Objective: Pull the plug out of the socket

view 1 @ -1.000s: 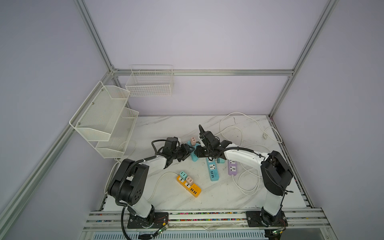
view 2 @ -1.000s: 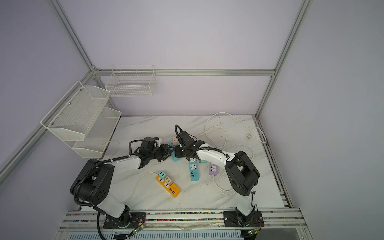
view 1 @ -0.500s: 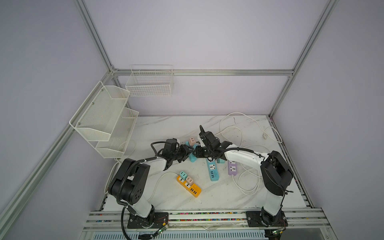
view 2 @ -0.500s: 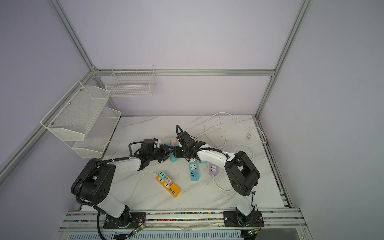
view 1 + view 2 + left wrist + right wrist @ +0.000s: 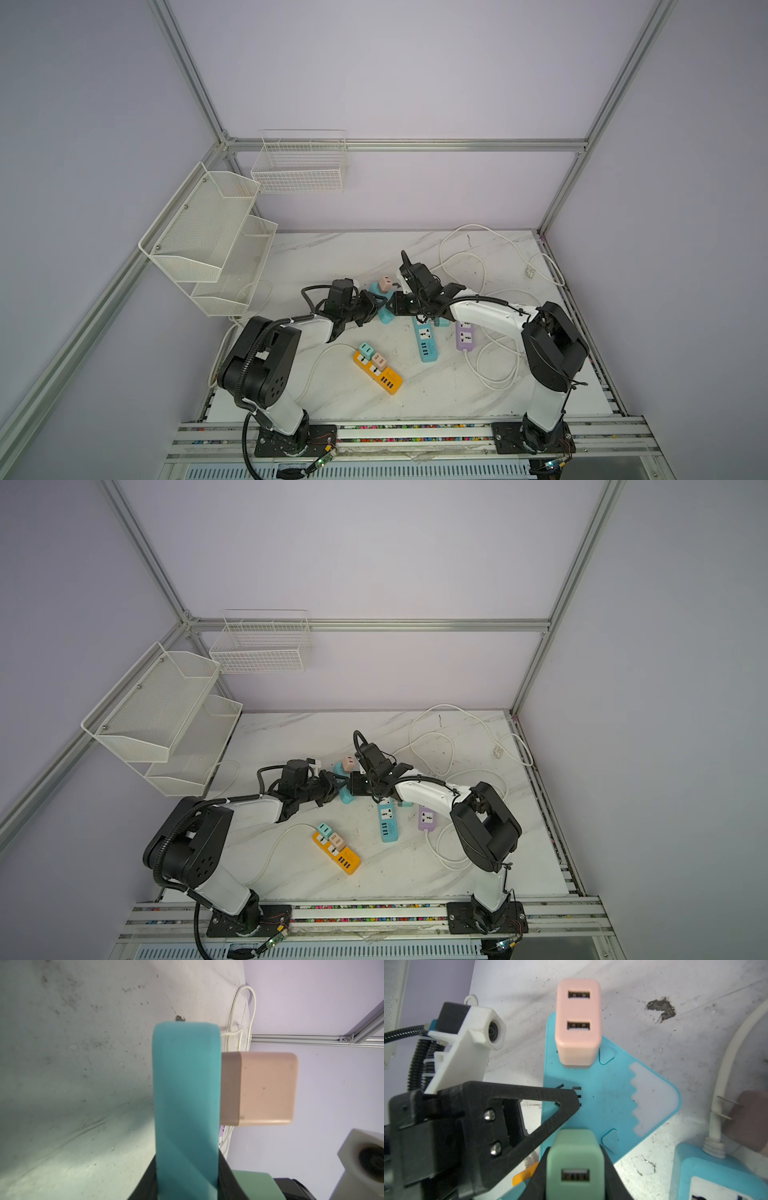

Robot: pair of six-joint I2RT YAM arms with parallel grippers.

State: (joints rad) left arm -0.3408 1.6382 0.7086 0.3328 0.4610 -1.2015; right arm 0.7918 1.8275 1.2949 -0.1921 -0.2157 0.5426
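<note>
A teal socket strip is held above mid-table, seen in both top views. A pink plug stands in its far end and a green plug in its near end. My right gripper is shut on the green plug, one finger on each side. My left gripper is shut on the socket, with its black fingers pressed against the strip's two faces at its edge. The pink plug is untouched. In a top view the two grippers meet over the strip, left and right.
An orange strip carrying two plugs lies toward the front. Another teal strip and a purple strip sit under the right arm. White cables loop at the right. Wire shelves hang at the left.
My left gripper has closed its fingers onto the socket strip. The right gripper stays shut on the green plug without moving.
</note>
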